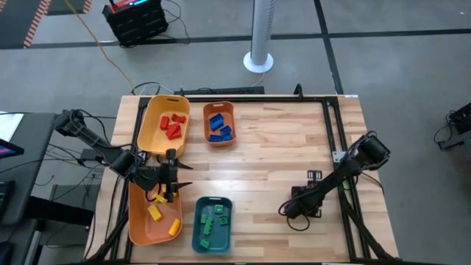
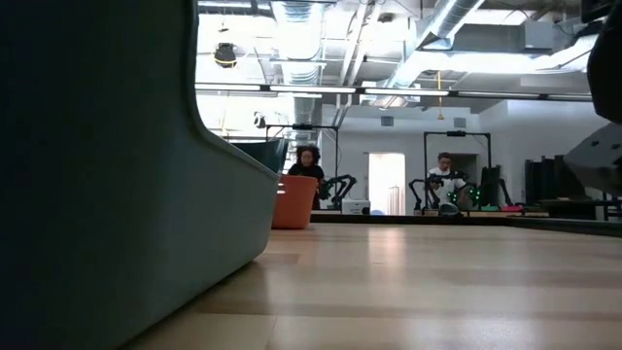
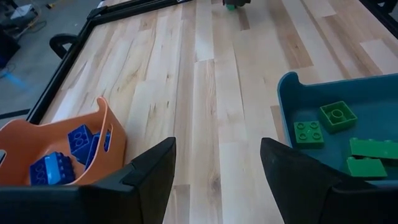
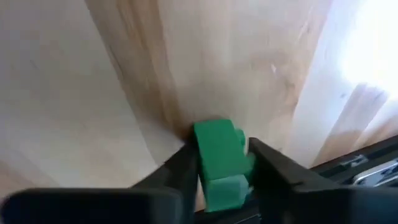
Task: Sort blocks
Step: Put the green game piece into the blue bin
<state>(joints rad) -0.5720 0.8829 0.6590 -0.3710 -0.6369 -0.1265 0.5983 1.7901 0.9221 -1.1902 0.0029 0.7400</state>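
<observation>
Wooden tabletop (image 1: 272,154), seen from above, bounded by a dark frame. Four trays lie on its left half. A yellow tray (image 1: 151,118) at the far left holds red blocks (image 1: 173,124). Beside it, a smaller orange tray (image 1: 207,118) holds blue blocks (image 1: 218,126). An orange tray (image 1: 136,221) at the near left corner holds yellow blocks (image 1: 156,213); part of it is covered by the left arm. A teal tray (image 1: 197,237) just beside it holds green blocks (image 1: 211,221).

In the low view the teal tray's wall (image 2: 117,165) fills the left side and hides everything behind it. People sit at other stations in the room beyond, too small to make out further.

Left gripper (image 1: 171,182) hangs above the near orange tray's inner edge, close to the yellow tray, its fingers (image 3: 155,171) spread with nothing between them.

Right gripper (image 1: 293,210) moves low over the tabletop's right half, well apart from all trays. From above its tip is a dark mass and no block shows there. The right wrist view shows its fingers (image 4: 180,168) pinching a green block (image 4: 219,158); whether the block touches the wood beneath cannot be told, though it seems very near it.
</observation>
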